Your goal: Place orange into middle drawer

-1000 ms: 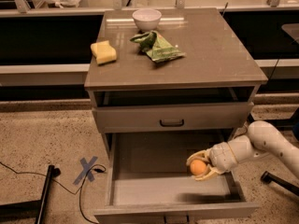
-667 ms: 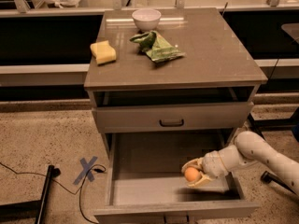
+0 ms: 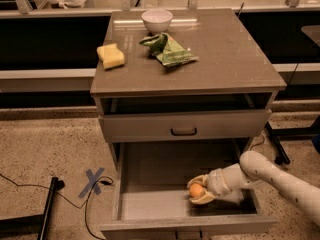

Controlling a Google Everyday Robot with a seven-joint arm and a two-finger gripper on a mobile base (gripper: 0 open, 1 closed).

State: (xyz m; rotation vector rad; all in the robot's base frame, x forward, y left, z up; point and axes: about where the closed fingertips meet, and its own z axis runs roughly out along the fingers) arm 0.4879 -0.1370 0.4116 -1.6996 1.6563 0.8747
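Note:
The orange (image 3: 196, 190) is a small round orange fruit held between the pale fingers of my gripper (image 3: 199, 190). The gripper is shut on it, low inside the middle drawer (image 3: 150, 204), close to its pale grey floor at the right front. The drawer is pulled wide open below the cabinet. My white arm (image 3: 270, 176) reaches in from the right over the drawer's right wall.
Above is another grey drawer front with a dark loop handle (image 3: 183, 132). On the cabinet top sit a yellow sponge (image 3: 111, 56), a white bowl (image 3: 157, 20) and a green bag (image 3: 168, 50). A blue tape cross (image 3: 93, 180) and a black cable (image 3: 30, 184) lie on the floor at left.
My gripper has moved down and to the left with the orange, deeper into the open drawer and nearer its floor.

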